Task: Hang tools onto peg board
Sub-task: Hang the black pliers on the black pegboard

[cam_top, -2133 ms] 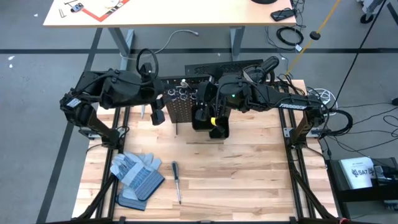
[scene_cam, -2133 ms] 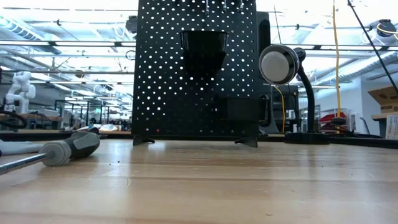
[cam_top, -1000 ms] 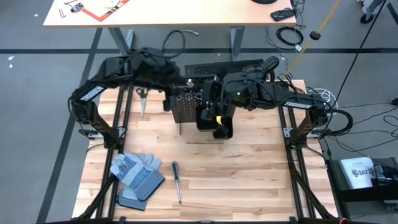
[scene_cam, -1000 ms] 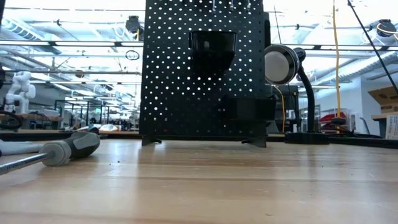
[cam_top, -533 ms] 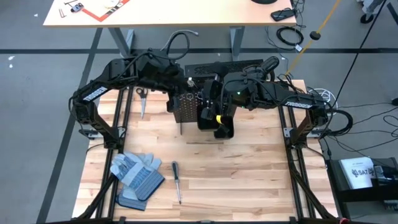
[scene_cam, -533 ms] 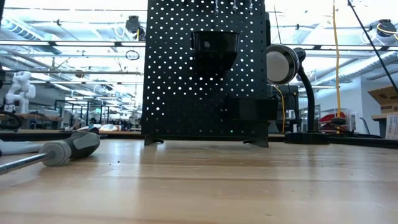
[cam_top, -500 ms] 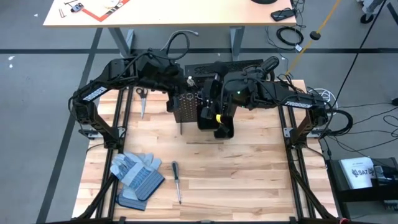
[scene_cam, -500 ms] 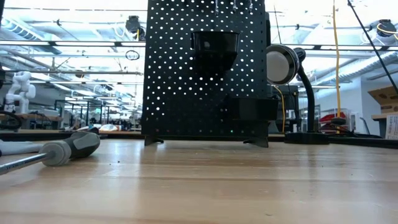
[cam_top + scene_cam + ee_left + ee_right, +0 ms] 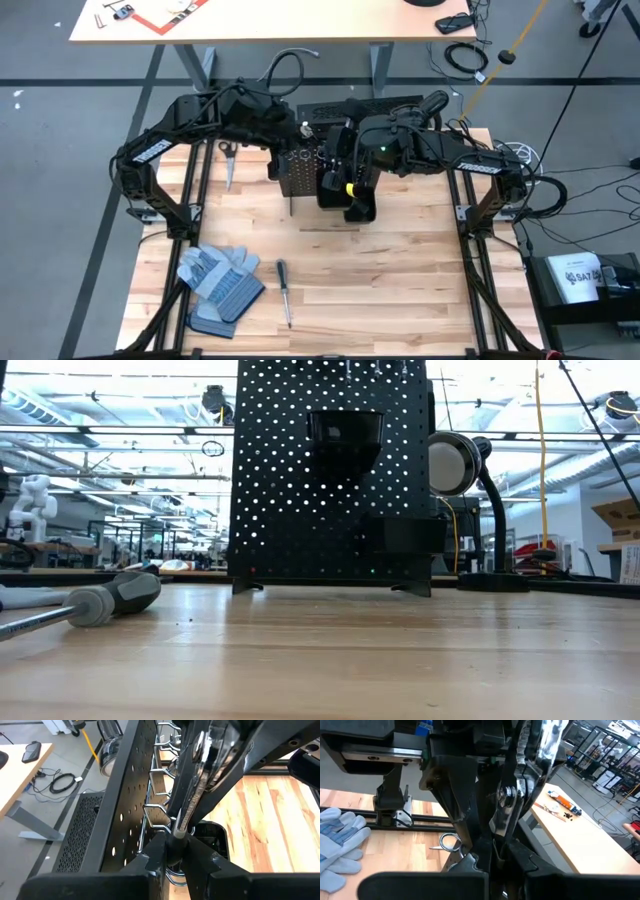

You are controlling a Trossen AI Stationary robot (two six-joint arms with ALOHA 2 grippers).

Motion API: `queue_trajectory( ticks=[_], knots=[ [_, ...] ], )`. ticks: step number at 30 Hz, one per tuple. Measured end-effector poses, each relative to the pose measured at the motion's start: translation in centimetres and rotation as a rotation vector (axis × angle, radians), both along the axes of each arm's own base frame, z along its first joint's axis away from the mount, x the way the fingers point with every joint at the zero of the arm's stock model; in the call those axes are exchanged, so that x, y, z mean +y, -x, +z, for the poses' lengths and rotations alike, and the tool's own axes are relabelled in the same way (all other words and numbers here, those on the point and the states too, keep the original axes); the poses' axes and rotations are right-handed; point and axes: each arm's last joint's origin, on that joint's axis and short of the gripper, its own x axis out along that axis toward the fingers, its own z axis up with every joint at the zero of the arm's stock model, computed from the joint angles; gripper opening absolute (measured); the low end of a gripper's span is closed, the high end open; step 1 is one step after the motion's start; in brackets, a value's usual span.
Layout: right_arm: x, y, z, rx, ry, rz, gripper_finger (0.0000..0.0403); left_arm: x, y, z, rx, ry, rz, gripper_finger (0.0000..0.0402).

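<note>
One camera is looking straight down; another is gazing level across the table. Both are sharing the peg board [image 9: 312, 172] beyond the screwdriver [image 9: 85, 604].

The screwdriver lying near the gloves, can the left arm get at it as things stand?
Probably not right away. The left gripper is up at the peg board, shut on a silver tool. The screwdriver lies uncovered beside the gloves.

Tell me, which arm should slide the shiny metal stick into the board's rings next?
Left, probably. The left tool is shut on the silver metal piece, right beside the peg board's ring holders. The right tool is at the board too, but what it holds is unclear.
</note>
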Motion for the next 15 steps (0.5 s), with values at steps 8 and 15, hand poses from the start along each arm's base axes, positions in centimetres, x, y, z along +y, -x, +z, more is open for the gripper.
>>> queue_trajectory(
  ticks=[8, 15],
  knots=[
    [-0.02, -0.02, -0.05, 0.001, -0.007, -0.002, 0.0012, -0.13, 0.1, 0.03, 0.006, -0.016, 0.019, 0.0049],
    [0.0, -0.01, -0.11, 0.007, -0.005, 0.0, 0.0012, -0.09, 0.19, 0.01, 0.017, -0.042, 0.013, 0.013]
  ],
)
